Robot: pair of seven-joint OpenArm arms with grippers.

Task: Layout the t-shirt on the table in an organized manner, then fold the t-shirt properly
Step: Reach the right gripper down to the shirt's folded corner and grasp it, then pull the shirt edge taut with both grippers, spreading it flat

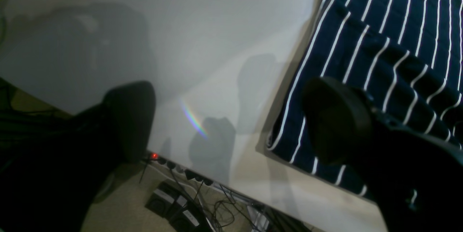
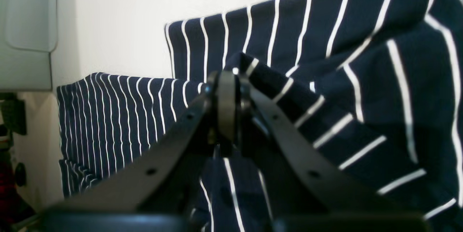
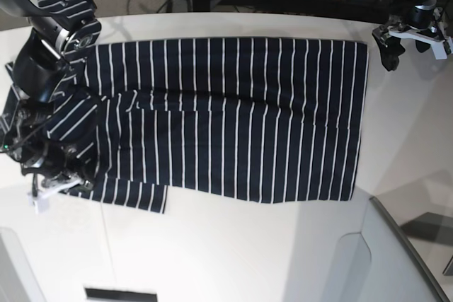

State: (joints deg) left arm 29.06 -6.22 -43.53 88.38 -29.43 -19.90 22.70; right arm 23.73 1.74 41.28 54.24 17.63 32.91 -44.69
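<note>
Two dark fingers of the left gripper (image 1: 228, 120) fill the lower corners of the left wrist view, one at lower left and one at lower right, spread wide with nothing between them. Behind them the table (image 1: 202, 33) runs pale grey across the upper left, its edge slanting down toward the bottom right. The t-shirt (image 1: 383, 62), navy with thin white stripes, lies in the upper right, its lower edge close to the table's edge, and a raised fold crosses it above the right-hand finger. Below the table edge, at the bottom centre, a power strip (image 1: 181, 170) with a red light and loose cables sits on the floor.

Seen from the right wrist camera, the right gripper (image 2: 227, 109) stands at the centre, its two fingers drawn close together around a ridge of the t-shirt (image 2: 325, 91), which rises to a peak at the tips. More striped cloth lies flat at the left and along the top, with the white table (image 2: 126, 18) above.

From the base view, the t-shirt (image 3: 233, 118) is spread flat over the middle of the table (image 3: 233, 252) as a broad rectangle, bunched at its left end. The right gripper (image 3: 53, 175) sits at the left edge, low on that bunched cloth. The left gripper (image 3: 414, 33) hangs at the upper right, just off the shirt's upper right corner.
</note>
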